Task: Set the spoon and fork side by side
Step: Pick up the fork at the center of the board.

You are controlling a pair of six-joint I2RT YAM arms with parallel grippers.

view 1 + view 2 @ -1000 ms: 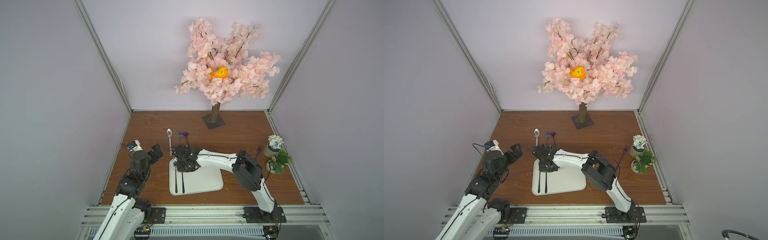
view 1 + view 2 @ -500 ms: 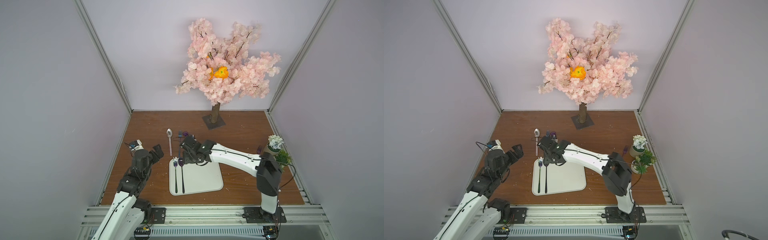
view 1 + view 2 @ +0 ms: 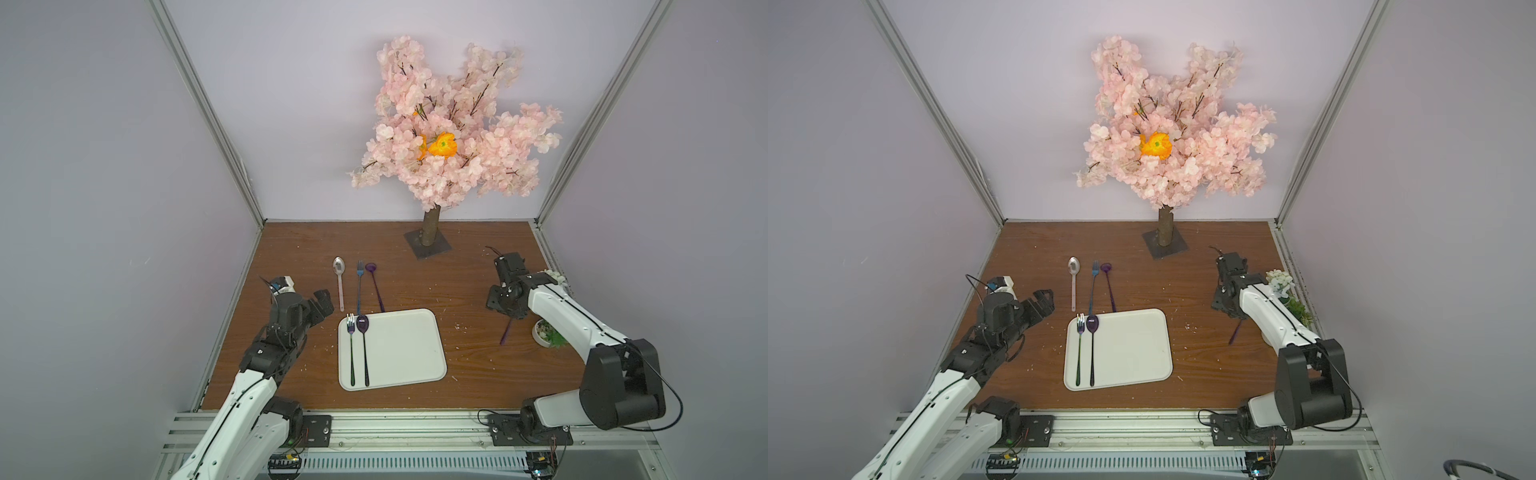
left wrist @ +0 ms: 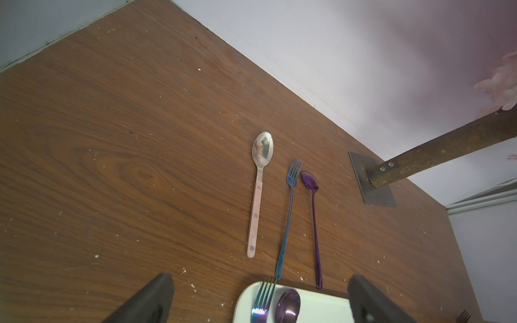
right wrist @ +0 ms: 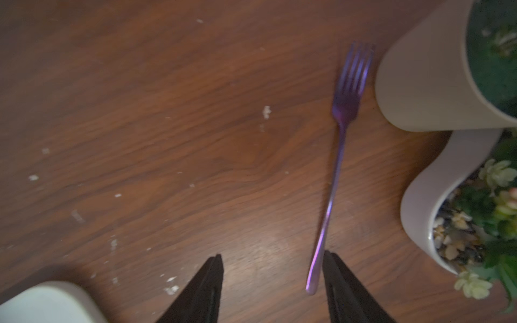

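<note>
- A brown wooden table (image 3: 415, 266) stands inside pale lilac walls, with a blossom tree (image 3: 449, 137) at the back.
- On a white tray (image 3: 403, 353), along its left edge, a fork (image 3: 351, 353) and a purple spoon (image 3: 365, 353) lie side by side, parallel.
- The left gripper (image 3: 322, 305) hovers just left of the tray, jaws wide apart and empty.
- The right gripper (image 5: 272, 282) is over bare wood on the right, jaws apart. A second fork (image 5: 335, 173) ends just beside one finger, perhaps touching it; the wrist view is blurred.
</note>
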